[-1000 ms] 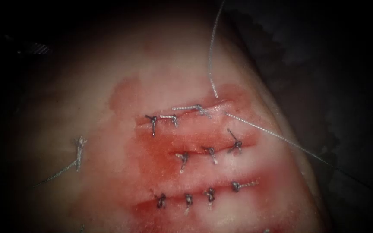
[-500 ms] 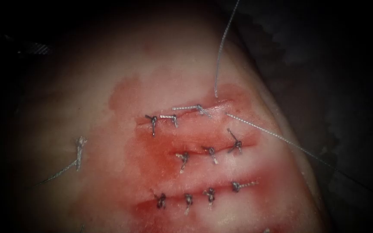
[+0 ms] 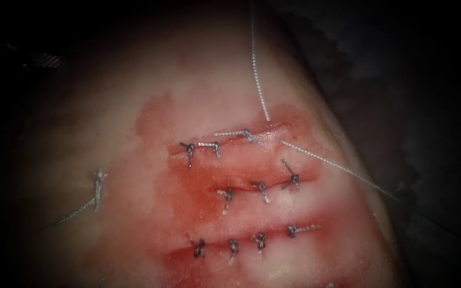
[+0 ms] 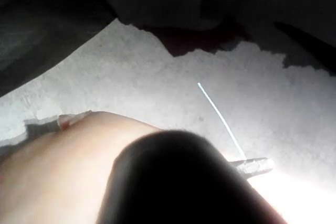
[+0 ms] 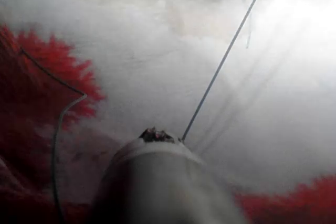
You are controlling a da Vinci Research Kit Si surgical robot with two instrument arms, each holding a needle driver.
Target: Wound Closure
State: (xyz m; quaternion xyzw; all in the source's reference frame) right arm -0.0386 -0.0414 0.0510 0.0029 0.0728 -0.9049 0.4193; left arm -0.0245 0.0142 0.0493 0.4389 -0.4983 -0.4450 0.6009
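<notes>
The tissue [image 3: 134, 160] carries three cuts with several knotted stitches. At the right end of the top cut [image 3: 230, 140], one thread [image 3: 257, 80] rises taut out of the tissue toward the picture's top. A second strand [image 3: 337, 166] comes out just across the cut and runs down to the right, off the tissue. In the left wrist view my left tool [image 4: 257, 166] is shut on a short thread [image 4: 218, 114] whose free end points away from it. In the right wrist view a taut thread [image 5: 220, 66] runs straight from the tip of my right tool [image 5: 155, 135].
Red fluid [image 3: 188, 192] stains the tissue around the cuts. A loose knotted piece of thread [image 3: 98, 184] lies on the tissue's left side. Dark cloth [image 3: 401, 80] borders the tissue on the right. A slack dark thread [image 5: 55, 129] curves over a red-stained pad.
The upper strand swung right, then back left, while its foot at the top cut stayed put. The strand toward the lower right and the stitches have not moved.
</notes>
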